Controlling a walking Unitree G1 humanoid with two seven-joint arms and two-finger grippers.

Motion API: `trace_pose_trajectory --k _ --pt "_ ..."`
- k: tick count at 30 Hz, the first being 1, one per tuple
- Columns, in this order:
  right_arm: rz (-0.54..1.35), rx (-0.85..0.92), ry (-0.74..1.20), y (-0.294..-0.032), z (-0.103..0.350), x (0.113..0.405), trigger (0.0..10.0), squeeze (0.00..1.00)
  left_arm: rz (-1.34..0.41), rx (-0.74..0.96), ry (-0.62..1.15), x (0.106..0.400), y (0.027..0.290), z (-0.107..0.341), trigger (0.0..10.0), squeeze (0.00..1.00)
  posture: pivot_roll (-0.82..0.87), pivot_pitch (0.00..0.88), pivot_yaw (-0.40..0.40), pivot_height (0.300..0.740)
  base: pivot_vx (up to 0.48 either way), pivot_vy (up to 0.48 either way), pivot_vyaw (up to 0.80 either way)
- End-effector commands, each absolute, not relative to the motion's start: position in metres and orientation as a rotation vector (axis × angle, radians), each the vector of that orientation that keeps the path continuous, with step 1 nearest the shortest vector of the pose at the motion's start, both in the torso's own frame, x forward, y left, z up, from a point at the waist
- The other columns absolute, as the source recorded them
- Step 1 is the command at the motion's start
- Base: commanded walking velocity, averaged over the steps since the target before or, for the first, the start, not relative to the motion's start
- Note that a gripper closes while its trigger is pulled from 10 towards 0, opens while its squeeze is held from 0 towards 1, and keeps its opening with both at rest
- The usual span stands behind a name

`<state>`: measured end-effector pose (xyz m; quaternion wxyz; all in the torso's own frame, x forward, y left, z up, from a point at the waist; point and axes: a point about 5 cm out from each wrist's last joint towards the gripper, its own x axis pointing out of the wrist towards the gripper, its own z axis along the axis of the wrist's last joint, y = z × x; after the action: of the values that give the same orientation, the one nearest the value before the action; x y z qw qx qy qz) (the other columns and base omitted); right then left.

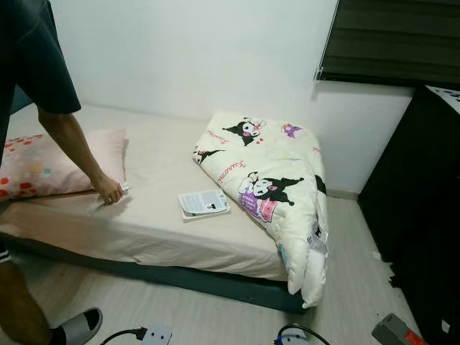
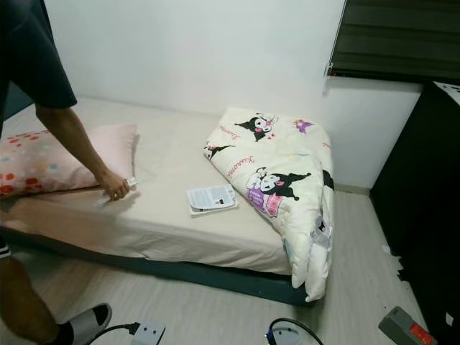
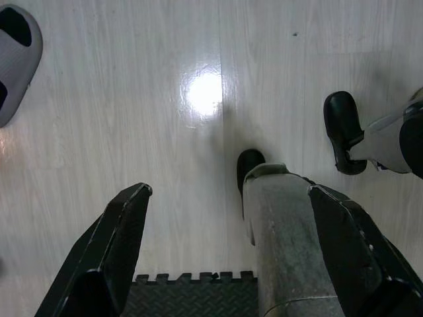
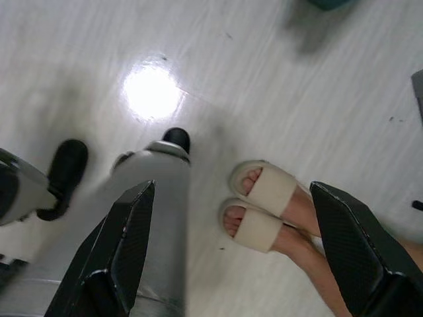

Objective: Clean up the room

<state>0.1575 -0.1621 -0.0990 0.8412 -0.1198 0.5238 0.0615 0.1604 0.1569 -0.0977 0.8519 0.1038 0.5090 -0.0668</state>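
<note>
- A low bed [image 1: 144, 237] with a pale pink sheet stands against a white wall, on a dark base.
- A cream comforter [image 1: 277, 187] printed with cartoon characters lies bunched along the bed's right side. Its lower end hangs over the corner of the bed toward the floor.
- A small white booklet [image 1: 203, 203] lies flat on the sheet, just beside the comforter's left edge.
- A pink pillow [image 1: 50, 167] with red and orange spots rests at the left end of the bed.
- A person in a dark shirt stands at the left, leaning over the bed. The person's hand [image 1: 109, 190] presses on the sheet just beside the pillow's corner, closed around a small white object too small to identify.
- On the pale wood floor [image 1: 215, 316] near the bed's foot lies a grey and red device [image 1: 392, 332].
- A dark cabinet [image 1: 417, 215] stands at the right, and a window with dark blinds [image 1: 392, 39] sits above it.
- The left gripper [image 3: 231, 251] hangs idle over the floor with its two black fingers spread wide apart, holding nothing, above the robot's own leg and black foot.
- The right gripper [image 4: 228, 251] also hangs with fingers spread apart and empty. Below it, a person's feet in cream slippers [image 4: 261, 205] stand on the floor.
</note>
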Motion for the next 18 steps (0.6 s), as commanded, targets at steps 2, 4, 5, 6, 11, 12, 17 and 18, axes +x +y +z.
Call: trace_pose_trajectory --k 2,4,5,6,11,12,17,18 --pt "0.126 -0.251 1.100 -0.1594 -0.0976 0.1614 10.0 0.00 -0.155 0.223 1.071 0.1616 0.1552 -0.0973 10.0 0.00 -0.03 0.000 -0.062 0.740 0.270 0.000 0.00" --pt "0.124 -0.251 1.101 -0.1624 -0.0976 0.1610 10.0 0.00 -0.156 0.224 1.071 0.1615 0.1553 -0.0974 10.0 0.00 -0.03 0.000 -0.062 0.740 0.270 0.000 0.00" --pt "0.124 -0.251 1.101 -0.1624 -0.0976 0.1610 10.0 0.00 -0.156 0.224 1.071 0.1615 0.1553 -0.0974 10.0 0.00 -0.03 0.000 -0.062 0.740 0.270 0.000 0.00" --pt "0.130 -0.257 1.102 -0.1643 -0.0977 0.1606 10.0 0.00 -0.157 0.224 1.072 0.1615 0.1552 -0.0974 10.0 0.00 -0.03 0.000 -0.062 0.740 0.270 0.000 0.00" --pt "0.134 -0.255 1.102 -0.1663 -0.0976 0.1604 10.0 0.00 -0.160 0.224 1.071 0.1619 0.1548 -0.0972 10.0 0.00 -0.03 0.000 -0.065 0.740 0.266 0.000 0.00" --pt "0.130 -0.250 1.102 -0.1668 -0.0976 0.1602 10.0 0.00 -0.159 0.223 1.071 0.1619 0.1548 -0.0972 10.0 0.00 -0.03 0.000 -0.065 0.740 0.000 0.000 0.00" --pt "0.121 -0.248 1.104 -0.1681 -0.0977 0.1597 10.0 0.00 -0.156 0.207 1.073 0.1613 0.1539 -0.0975 10.0 0.00 -0.03 0.000 -0.068 0.740 0.000 0.000 0.00" --pt "0.121 -0.248 1.104 -0.1681 -0.0977 0.1597 10.0 0.00 -0.156 0.207 1.073 0.1613 0.1539 -0.0975 10.0 0.00 -0.03 0.000 -0.068 0.740 0.000 0.000 0.00"
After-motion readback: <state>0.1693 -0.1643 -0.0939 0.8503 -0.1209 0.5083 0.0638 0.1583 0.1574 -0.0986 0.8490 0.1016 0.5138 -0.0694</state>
